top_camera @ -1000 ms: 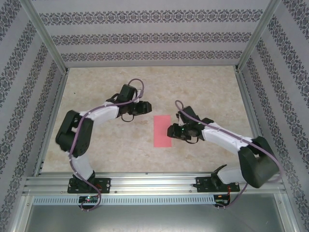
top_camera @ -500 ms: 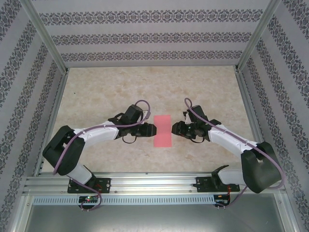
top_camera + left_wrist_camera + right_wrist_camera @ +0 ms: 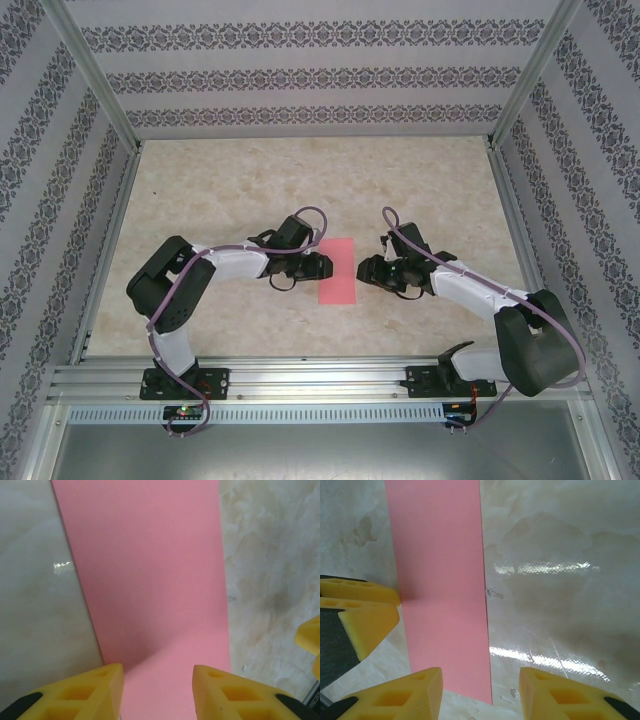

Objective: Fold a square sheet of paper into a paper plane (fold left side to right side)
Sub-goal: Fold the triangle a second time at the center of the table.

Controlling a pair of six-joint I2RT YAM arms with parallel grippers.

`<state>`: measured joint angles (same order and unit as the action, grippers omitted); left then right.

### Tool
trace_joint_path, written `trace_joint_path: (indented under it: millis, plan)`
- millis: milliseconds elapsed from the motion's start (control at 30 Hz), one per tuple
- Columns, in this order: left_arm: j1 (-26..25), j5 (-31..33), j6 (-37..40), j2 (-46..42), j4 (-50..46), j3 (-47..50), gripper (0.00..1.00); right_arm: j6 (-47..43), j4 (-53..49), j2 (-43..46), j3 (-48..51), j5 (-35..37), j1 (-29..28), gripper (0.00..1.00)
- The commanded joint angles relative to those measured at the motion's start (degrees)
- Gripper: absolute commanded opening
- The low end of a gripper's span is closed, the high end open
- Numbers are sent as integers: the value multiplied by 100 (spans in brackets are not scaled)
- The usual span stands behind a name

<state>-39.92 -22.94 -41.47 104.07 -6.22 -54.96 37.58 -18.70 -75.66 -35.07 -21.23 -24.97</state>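
Square sheet of paper (image 3: 337, 270) seen as narrow rectangle, laid flat near centre of table (image 3: 230, 170). At its left edge, left gripper (image 3: 322, 266) spread, nothing pinched; at right edge, right gripper (image 3: 362, 270) likewise spread.

the thin pink-red paper sheet (image 3: 338, 271) lies flat mid-table on the beige marbled tabletop (image 3: 300, 180), left gripper (image 3: 322, 266) at its left edge, right gripper (image 3: 364, 271) at its right.

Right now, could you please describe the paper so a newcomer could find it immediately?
Look at the pale marbled table inside the patterned walls. Near its middle, between the left arm and the right arm, lies the paper: a flat, narrow rectangle, the one pink thing there.
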Motion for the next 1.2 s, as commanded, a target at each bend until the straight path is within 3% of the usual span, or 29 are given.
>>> trace_joint_path:
  millis: [0, 433, 767, 1167]
  plan:
    - [-68, 81, -22, 108, 165, -111, 42, 20, 164, -47, 63, -112, 67, 45]
    - [-66, 298, -16, 82, 1, 219, 41, 352, 368, -467, -95, -465, 28, 45]
    - [-68, 273, -42, 69, 86, 319, 40, 744, 565, -928, -134, -712, -187, 37]
    - [-68, 260, -51, 77, 113, 337, 40, 837, 608, -1122, -158, -661, -386, 35]
